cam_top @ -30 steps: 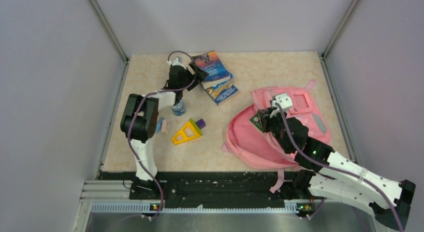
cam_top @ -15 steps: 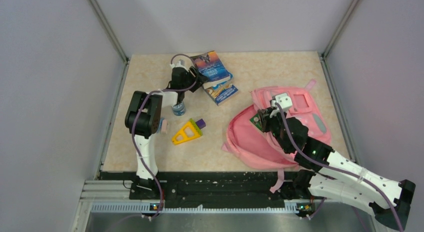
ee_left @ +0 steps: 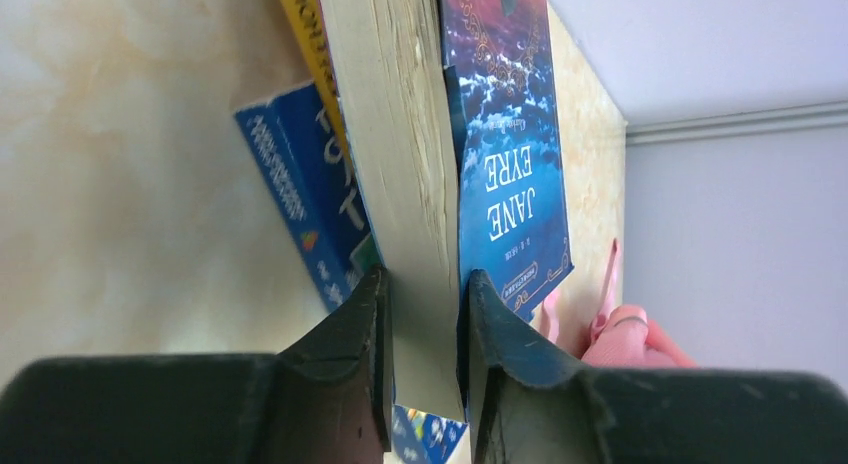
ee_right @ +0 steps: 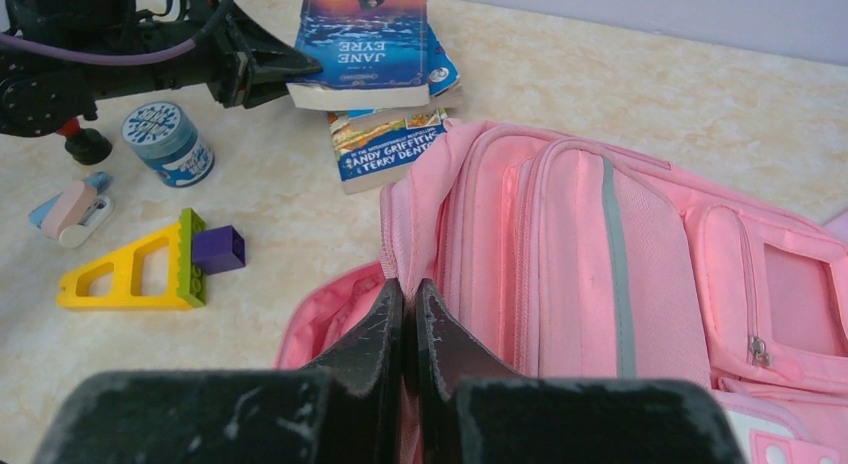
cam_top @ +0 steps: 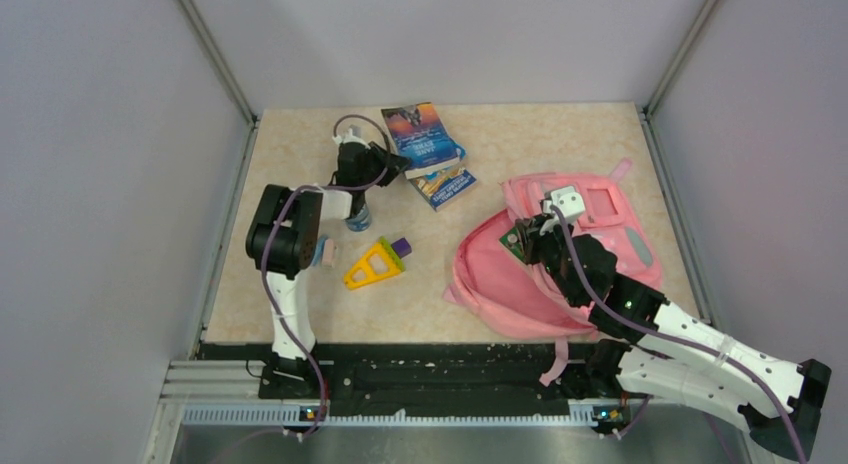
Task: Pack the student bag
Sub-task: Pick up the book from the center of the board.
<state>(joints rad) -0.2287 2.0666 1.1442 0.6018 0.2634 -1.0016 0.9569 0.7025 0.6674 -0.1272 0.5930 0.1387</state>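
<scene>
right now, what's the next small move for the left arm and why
Probably lift a little, straight up. On the left gripper, the jaws pinch the Jane Eyre book by its page edge, but it rests on a second book. The right gripper pinches the student bag at its opening, so carrying the book there could follow.

End effector (ee_left: 427, 284) seemingly around Jane Eyre paperback (ee_left: 505, 164)

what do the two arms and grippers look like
The left arm and right arm both have white links, black joints and a trailing purple cable. The left gripper and right gripper have matte black tapered fingers; the right's are scuffed.
</scene>
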